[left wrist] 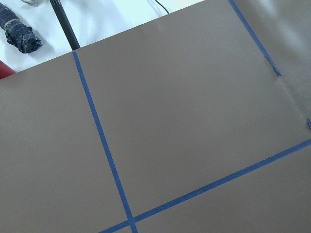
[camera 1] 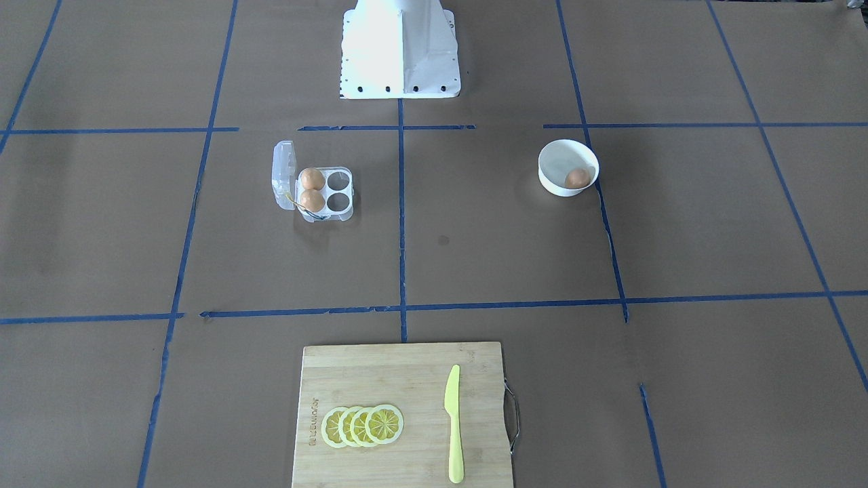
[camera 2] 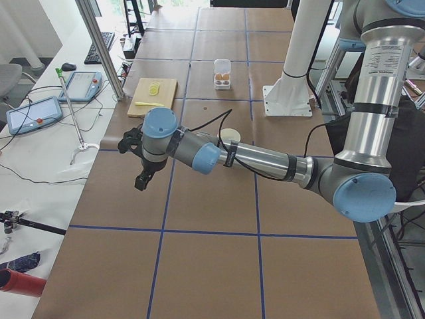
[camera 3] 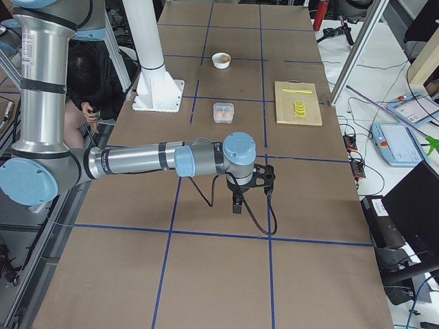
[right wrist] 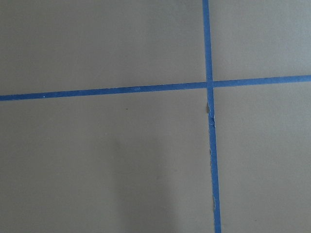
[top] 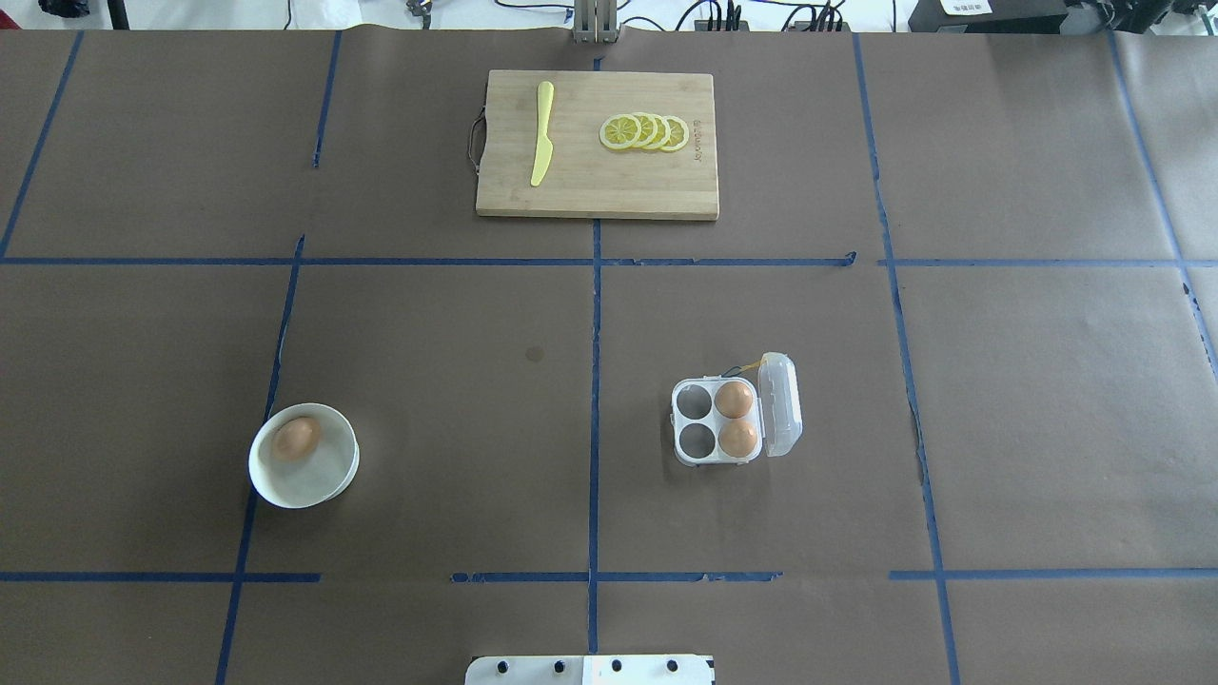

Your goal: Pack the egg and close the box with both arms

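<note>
The egg (top: 296, 439) lies in the white bowl (top: 314, 483). The box (top: 697, 438) stands with its lid (top: 780, 404) open and two further eggs (top: 734, 400) in the cups beside the lid. All of these are well apart from both grippers. The left gripper (camera 2: 138, 163) and the right gripper (camera 3: 252, 190) hang above the table at opposite ends, and both are open.
</note>
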Tool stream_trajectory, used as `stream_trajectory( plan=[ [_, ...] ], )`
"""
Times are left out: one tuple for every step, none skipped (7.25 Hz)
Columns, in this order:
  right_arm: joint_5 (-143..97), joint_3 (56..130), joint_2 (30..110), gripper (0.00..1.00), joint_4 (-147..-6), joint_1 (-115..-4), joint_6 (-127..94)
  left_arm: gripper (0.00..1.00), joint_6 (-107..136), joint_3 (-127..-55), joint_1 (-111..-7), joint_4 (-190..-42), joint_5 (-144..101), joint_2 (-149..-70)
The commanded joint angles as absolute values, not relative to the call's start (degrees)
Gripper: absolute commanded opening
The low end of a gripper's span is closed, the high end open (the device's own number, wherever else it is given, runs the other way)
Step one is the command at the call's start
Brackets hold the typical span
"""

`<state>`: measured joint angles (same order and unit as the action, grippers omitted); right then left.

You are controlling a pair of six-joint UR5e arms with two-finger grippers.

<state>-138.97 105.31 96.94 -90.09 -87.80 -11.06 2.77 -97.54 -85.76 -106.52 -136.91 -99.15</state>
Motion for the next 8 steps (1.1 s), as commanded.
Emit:
stream_trajectory(
  plan=[
    [-139.04, 105.2, 96.77, 1.0, -90.09, -87.8, -10.81, 1.0, 12.42, -99.4, -81.32, -108.61, -136.94, -102.21],
    [-139.04, 105.29, 96.68, 1.0, -90.09, -87.8, -10.9, 1.0, 22.57, -101.23, -77.82, -110.89, -136.24, -102.22],
    [-139.04, 105.21, 96.68, 1.0, -90.09, -87.8, -10.9, 1.0, 29.9, -105.25, -72.82, -110.92, -135.71, -101.96],
    [-138.96, 105.38, 96.68, 1.0, -90.0, -87.8, -10.9, 1.0, 36.84, -108.95, -68.77, -110.92, -131.96, -101.0],
    [-138.87, 105.73, 96.59, 1.0, -90.0, -87.8, -10.46, 1.0, 44.83, -111.59, -63.42, -110.92, -129.05, -99.94],
    [-138.78, 105.73, 96.5, 1.0, -89.91, -87.72, -10.29, 1.0, 53.09, -113.62, -56.84, -110.92, -122.15, -99.5],
    [-138.69, 105.73, 96.42, 1.0, -89.91, -87.63, -10.28, 1.0, 58.22, -114.69, -51.38, -110.66, -117.3, -98.71],
    [-138.69, 105.73, 96.42, 1.0, -89.91, -87.63, -10.28, 1.0, 61.06, -115.22, -48.46, -110.48, -115.33, -96.7]
  ],
)
